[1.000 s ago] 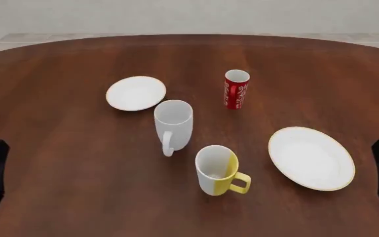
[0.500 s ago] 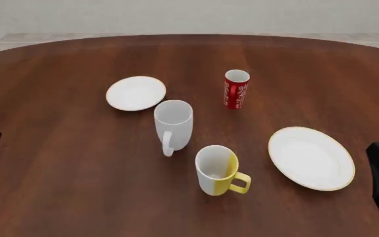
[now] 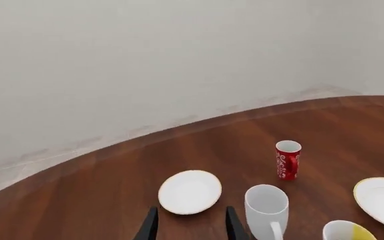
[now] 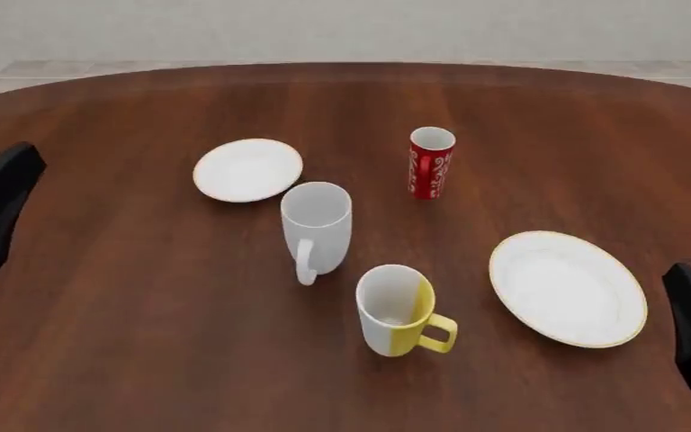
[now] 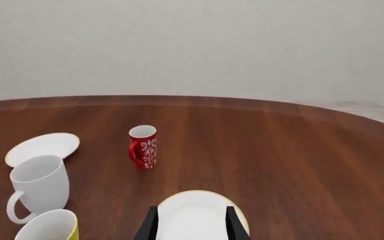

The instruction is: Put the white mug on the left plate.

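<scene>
The left gripper (image 3: 189, 227) has its jaws spread moderately wide and empty, two dark tips in its wrist view touching nothing, well back from the crockery. The right gripper (image 5: 189, 225) is likewise parted and empty, hanging beside the large white gold-rimmed plate (image 4: 568, 287) on the right side.

Outward from there, the tall plain white ceramic mug (image 4: 316, 227) stands upright near the middle of the dark wooden surface (image 4: 141, 342), its loop handle turned toward the arms' side. Just beyond it, a little to the left and not touching, lies the small round white plate with a thin gold rim (image 4: 247, 169). A white-and-yellow mug (image 4: 396, 310) stands near the white mug's other side, and a red patterned cup (image 4: 431, 162) stands farther back.

The step in hand looks like the left arm's approach to the mug. To do it well, the jaws should probably come down over the rim or handle squarely, open enough to clear the wall, keeping clear of the yellow-handled mug, then lift straight before carrying the short way to the small plate.
</scene>
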